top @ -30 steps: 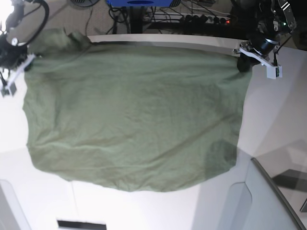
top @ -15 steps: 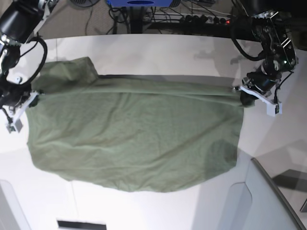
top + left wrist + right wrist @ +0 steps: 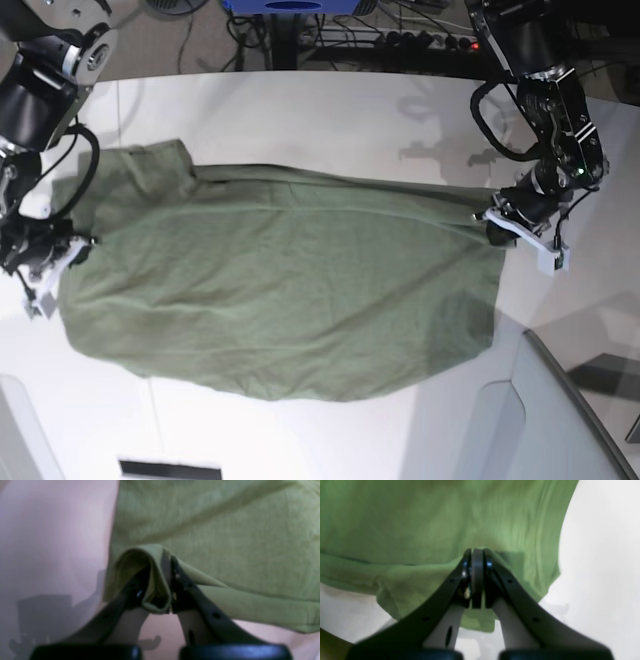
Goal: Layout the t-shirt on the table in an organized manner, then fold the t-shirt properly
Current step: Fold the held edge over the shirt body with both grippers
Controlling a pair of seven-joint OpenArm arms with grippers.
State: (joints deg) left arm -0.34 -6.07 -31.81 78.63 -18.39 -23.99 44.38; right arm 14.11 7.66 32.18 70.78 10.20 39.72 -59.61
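While spread on table (image 3: pixel 330 110), 1 t-shirt (image 3: pixel 280 290), 2 grippers probably pinching edges.

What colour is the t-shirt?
Plain olive green t-shirt, no pattern; clearest in the base view.

Grey floor (image 3: pixel 180 45) behind, tangled black cables (image 3: pixel 420 25); power strip (image 3: pixel 420 40), grey translucent panel (image 3: pixel 570 420)

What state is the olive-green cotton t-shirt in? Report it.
Partly folded: the olive-green cotton t-shirt has its far edge doubled over, both corners pinched, on the white table.
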